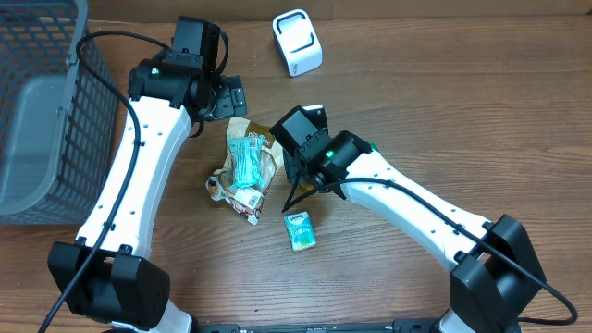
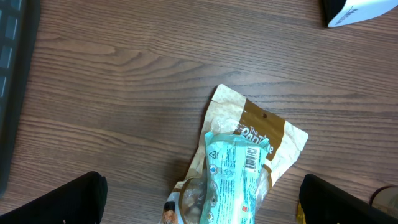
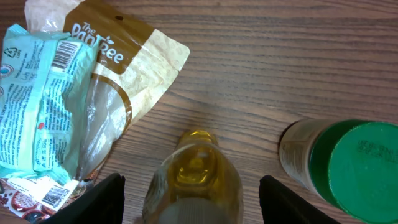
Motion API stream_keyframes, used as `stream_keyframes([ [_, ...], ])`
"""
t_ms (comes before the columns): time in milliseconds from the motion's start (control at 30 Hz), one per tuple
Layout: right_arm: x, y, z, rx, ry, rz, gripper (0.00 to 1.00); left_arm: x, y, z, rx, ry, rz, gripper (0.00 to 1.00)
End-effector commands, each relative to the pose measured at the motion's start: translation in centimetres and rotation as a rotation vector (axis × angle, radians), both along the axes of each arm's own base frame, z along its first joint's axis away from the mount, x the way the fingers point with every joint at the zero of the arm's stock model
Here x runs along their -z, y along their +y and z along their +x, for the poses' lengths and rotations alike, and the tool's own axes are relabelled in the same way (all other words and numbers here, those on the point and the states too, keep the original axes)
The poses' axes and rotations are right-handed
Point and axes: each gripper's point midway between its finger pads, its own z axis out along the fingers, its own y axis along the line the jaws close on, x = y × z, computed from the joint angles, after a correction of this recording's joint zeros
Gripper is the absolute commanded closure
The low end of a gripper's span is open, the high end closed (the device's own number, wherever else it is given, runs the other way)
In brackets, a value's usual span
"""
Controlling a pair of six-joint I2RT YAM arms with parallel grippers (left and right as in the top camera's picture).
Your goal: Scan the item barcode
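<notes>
Between the right gripper's (image 3: 191,202) fingers (image 3: 104,200) sits a yellow bottle (image 3: 198,169).

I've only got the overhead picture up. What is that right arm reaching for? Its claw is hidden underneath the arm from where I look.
Observer: The right wrist camera shows the right claw open around a bottle of yellow liquid, with a gap on each side.
Visitor: Anything else tucked under there?
Observer: Yes, a jar with a green lid sits just beside the bottle.
Visitor: Is there anything it could scan?
Observer: The left wrist camera shows a barcode facing up on the teal packet, which lies on a brown pouch.
</notes>
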Motion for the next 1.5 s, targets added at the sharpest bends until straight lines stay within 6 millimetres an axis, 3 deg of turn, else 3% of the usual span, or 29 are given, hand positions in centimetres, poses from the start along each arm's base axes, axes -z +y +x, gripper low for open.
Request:
stream_keyframes([
  [0,-0.7,0.0,0.5,0.004,-0.018,0.017,0.34,-1.1,-0.1,0.2,0.016,-0.029,0.009,0.0],
  [1467,0.7,-0.3,0.8,0.014,-0.025,-0.008,0.35,-1.1,-0.1,0.2,0.015,-0.029,0.009,0.0],
])
